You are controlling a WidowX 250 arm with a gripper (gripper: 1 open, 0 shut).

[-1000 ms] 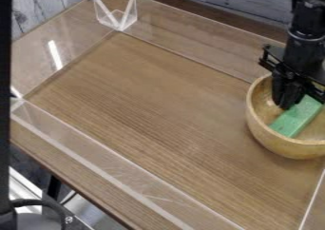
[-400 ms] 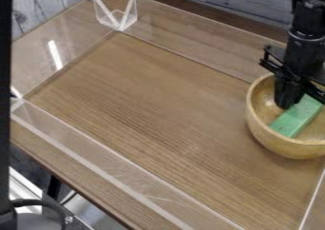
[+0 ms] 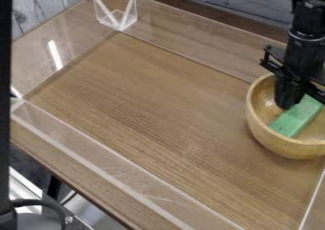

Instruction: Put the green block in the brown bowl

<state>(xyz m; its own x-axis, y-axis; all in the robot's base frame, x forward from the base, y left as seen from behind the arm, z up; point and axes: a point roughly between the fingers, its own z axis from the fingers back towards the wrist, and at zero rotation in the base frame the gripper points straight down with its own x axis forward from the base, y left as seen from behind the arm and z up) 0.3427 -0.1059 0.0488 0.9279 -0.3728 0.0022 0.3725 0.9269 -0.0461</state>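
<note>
I see the gripper (image 3: 295, 97) pointing straight down into the brown bowl (image 3: 267, 129) at the right edge of the wooden table (image 3: 140, 91). Its jaws are together, and their tips meet the far end of the green block (image 3: 299, 117), which lies tilted inside the bowl.

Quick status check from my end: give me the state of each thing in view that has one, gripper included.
green block: inside the brown bowl, lying tilted against the inner wall.
brown bowl: upright on the table at the right edge, holding the block.
gripper: pointing down into the bowl at the block's upper end, shut; whether it grips the block cannot be told.
clear wall: standing around the wooden table.
</note>
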